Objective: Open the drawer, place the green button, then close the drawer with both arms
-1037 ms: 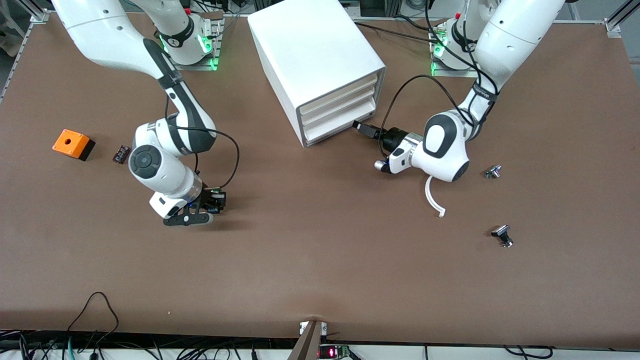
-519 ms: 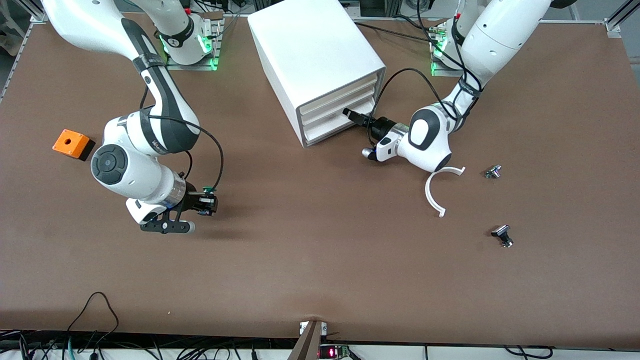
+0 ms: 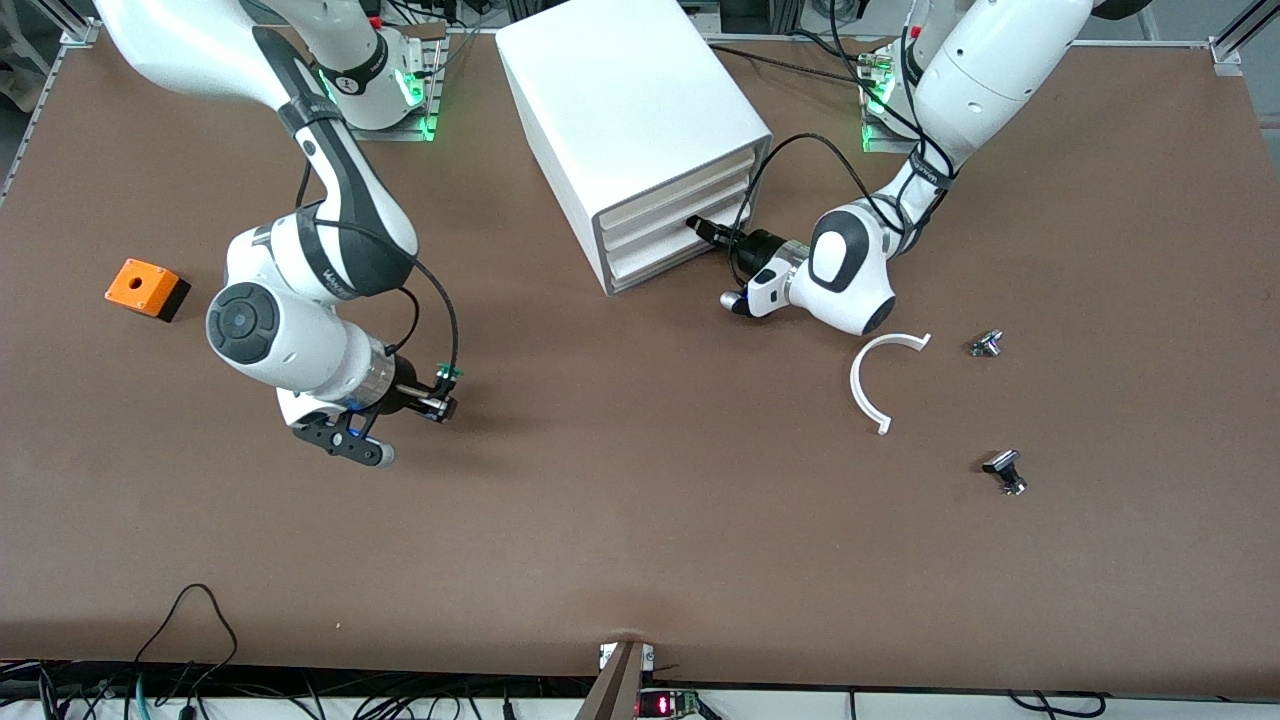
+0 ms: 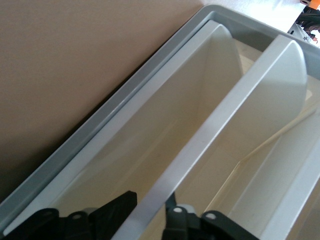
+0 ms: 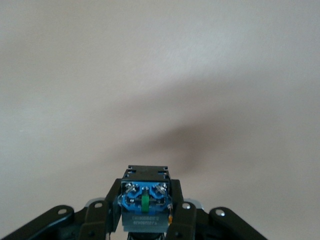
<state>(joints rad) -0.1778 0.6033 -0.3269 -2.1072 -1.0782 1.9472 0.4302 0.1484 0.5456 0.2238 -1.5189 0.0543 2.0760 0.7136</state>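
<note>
While left end effector (image 3: 697,226) clamps drawer (image 3: 668,243), right end effector (image 3: 443,401) grips button (image 3: 447,375)

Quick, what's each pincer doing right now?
Left pincer: closing on the front lip of a drawer of the white cabinet.
Right pincer: closed, holding the button over the table.

This looks like a robot lab, not a home. My two white arms (image 3: 300,300) are bolted onto metal plates with green lights (image 3: 410,95), next to the big white cabinet (image 3: 630,130). We work on one wide brown table (image 3: 640,540) with a silver metal frame (image 3: 1225,45) at its corners. Black cables (image 3: 190,620) hang off the table edge nearest the front camera, close to a small box with a red light (image 3: 662,705).
</note>
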